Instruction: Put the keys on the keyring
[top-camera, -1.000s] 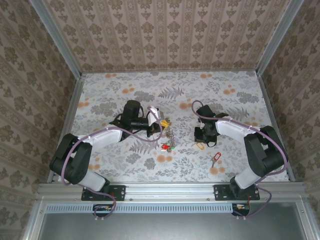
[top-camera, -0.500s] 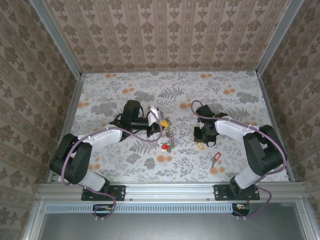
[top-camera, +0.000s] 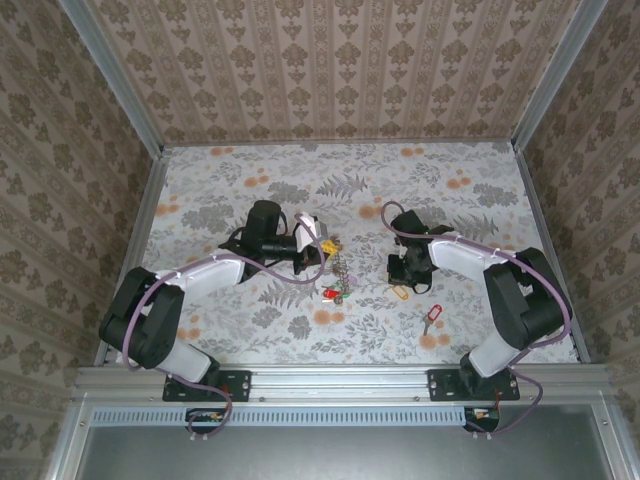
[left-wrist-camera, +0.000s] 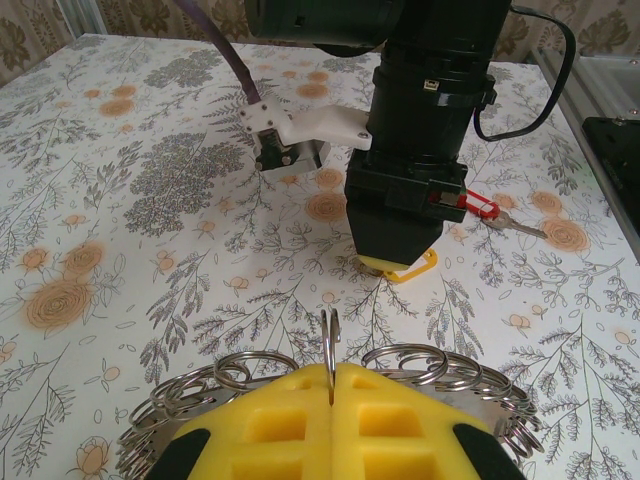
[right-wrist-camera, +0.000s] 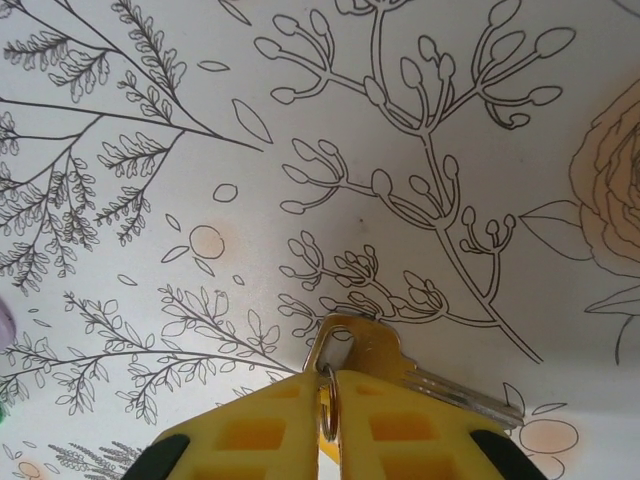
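Left side. The top external view places the left gripper (top-camera: 325, 244) over the mid-table. The keyring (top-camera: 341, 268) trails from its tip toward the near edge. Two tagged keys (top-camera: 333, 294), one red and one green, lie at the far end of that chain, on the flowered table (top-camera: 450, 200). The left wrist view gives the detail the overhead lacks: the yellow pads (left-wrist-camera: 270, 425) are pressed together with no gap. One upright ring of the keyring is pinched between them, and the remaining rings fan out to both sides just beyond the fingertips. The left gripper is therefore closed, gripping the keyring.

Right side. Overhead, the right gripper (top-camera: 403, 277) points down at the table, well apart from the left gripper, with a yellow tag at its tip. The left wrist view shows that tag protruding beneath the black gripper body. Only the right wrist view shows the grip itself. The fingers are closed on the small split ring of the yellow-tagged key (right-wrist-camera: 372, 352). The key's head sits directly ahead of the fingertips and its blade angles off to one side. Whether the blade touches the table cannot be determined.

Further right, a red-tagged key (top-camera: 432, 317) lies loose on the table. It is near the right gripper, on its near-edge side, and touches neither gripper.
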